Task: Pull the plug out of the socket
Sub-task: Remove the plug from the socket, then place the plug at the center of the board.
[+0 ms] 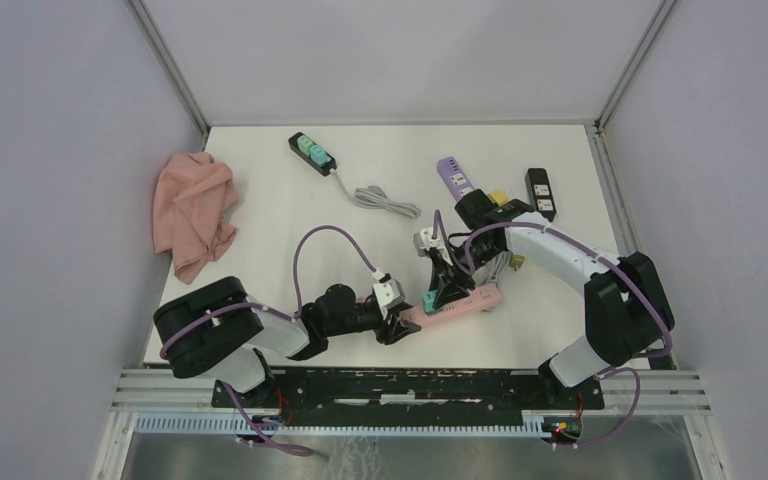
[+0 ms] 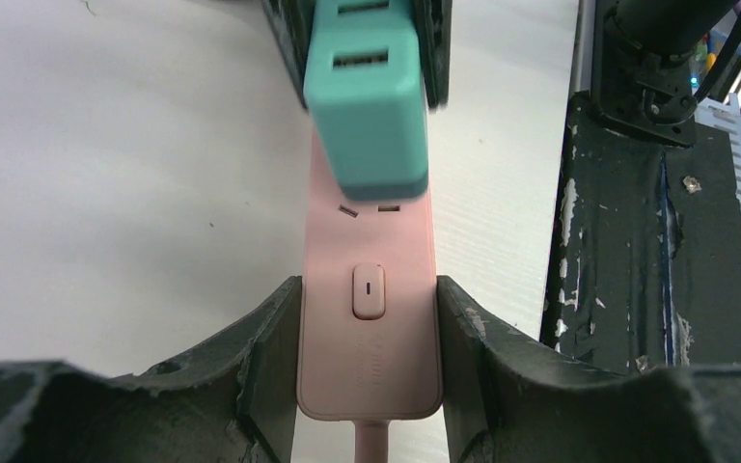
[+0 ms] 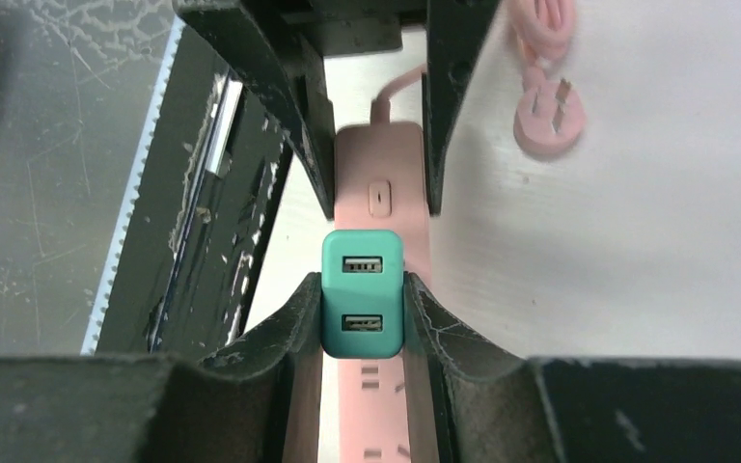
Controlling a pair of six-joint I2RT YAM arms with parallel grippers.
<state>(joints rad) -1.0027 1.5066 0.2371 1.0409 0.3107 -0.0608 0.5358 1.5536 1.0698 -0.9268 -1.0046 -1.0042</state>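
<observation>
1. Plug (image 3: 362,294) is held above the pink strip (image 2: 369,338) near the tabletop's (image 1: 390,150) front edge.
2. Left claw (image 2: 369,289) pinches the strip's switch end, bracing its long axis.
3. Right claw (image 3: 362,280) pinches the plug's sides; the pull likely went straight off the strip's face.

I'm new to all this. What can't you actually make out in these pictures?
Prongs: hidden under the teal plug in both wrist views.
Top view: the right gripper covers most of the plug.
Pink power strip: far end cut off by the right wrist view's bottom edge.
</observation>
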